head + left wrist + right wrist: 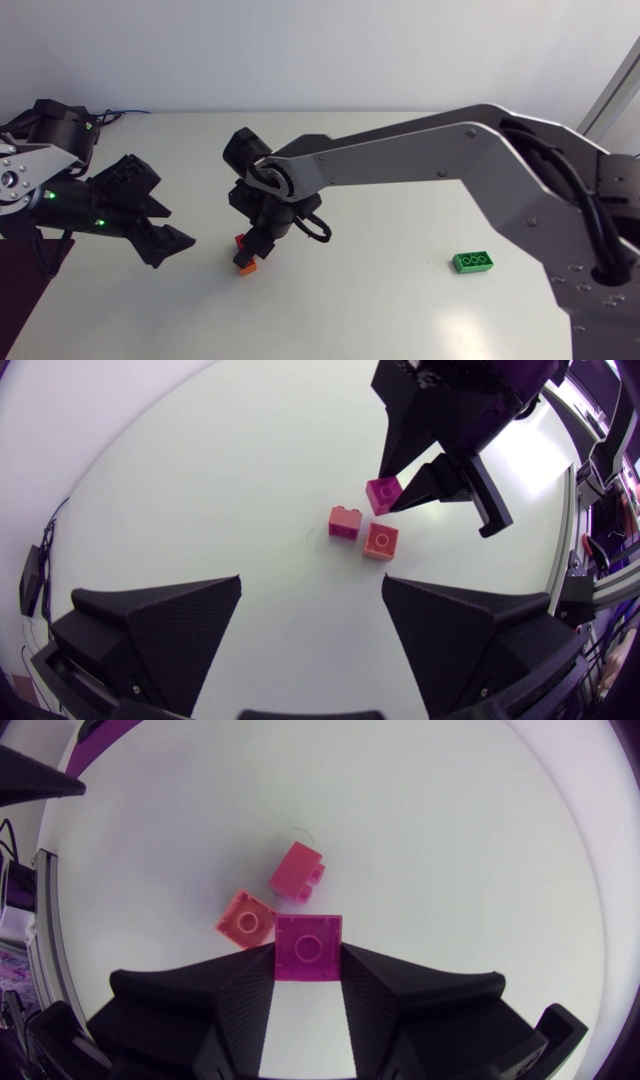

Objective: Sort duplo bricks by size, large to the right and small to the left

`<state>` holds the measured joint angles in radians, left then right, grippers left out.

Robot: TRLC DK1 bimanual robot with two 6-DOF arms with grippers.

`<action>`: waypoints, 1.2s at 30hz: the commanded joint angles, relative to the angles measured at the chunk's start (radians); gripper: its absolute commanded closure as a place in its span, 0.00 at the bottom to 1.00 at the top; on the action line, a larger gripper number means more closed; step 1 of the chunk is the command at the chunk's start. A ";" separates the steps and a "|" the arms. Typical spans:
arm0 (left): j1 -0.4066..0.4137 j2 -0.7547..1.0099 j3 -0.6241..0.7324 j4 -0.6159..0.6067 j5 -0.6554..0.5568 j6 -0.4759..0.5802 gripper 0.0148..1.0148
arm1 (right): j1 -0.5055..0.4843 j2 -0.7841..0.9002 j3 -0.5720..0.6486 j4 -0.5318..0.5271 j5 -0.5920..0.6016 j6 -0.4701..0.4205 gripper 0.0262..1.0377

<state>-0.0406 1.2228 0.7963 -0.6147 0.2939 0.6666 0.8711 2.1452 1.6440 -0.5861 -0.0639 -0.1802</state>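
The small magenta brick [308,942] is pinched between the right gripper's [308,960] fingers, just beside the orange brick [246,920] and pink brick [296,872], left of the table's [400,310] middle. It is probably best set down straight, clear of its neighbours. The left gripper [312,585] is spread and empty. Only the head view shows the large green brick [473,262].

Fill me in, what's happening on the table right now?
The right hand, stretched past the middle, is closed on a small magenta brick, right beside a small orange brick and a small red brick. The left hand hangs open nearby, holding nothing. A larger green brick lies alone on the right side of the table.
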 commanded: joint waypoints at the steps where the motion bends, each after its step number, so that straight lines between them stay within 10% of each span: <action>1: 0.031 -0.017 -0.037 -0.011 0.017 0.047 0.04 | 0.023 0.055 0.040 -0.041 -0.004 -0.021 0.75; 33: 0.107 -0.023 -0.062 -0.011 0.071 0.100 0.04 | 0.068 0.096 0.080 -0.067 -0.013 -0.008 0.74; 36: 0.107 -0.022 -0.060 -0.010 0.071 0.100 0.04 | 0.065 0.104 0.083 -0.070 -0.011 -0.007 0.58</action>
<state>0.0719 1.2079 0.7578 -0.6216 0.3538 0.7445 0.9352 2.2135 1.7092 -0.6308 -0.0750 -0.1802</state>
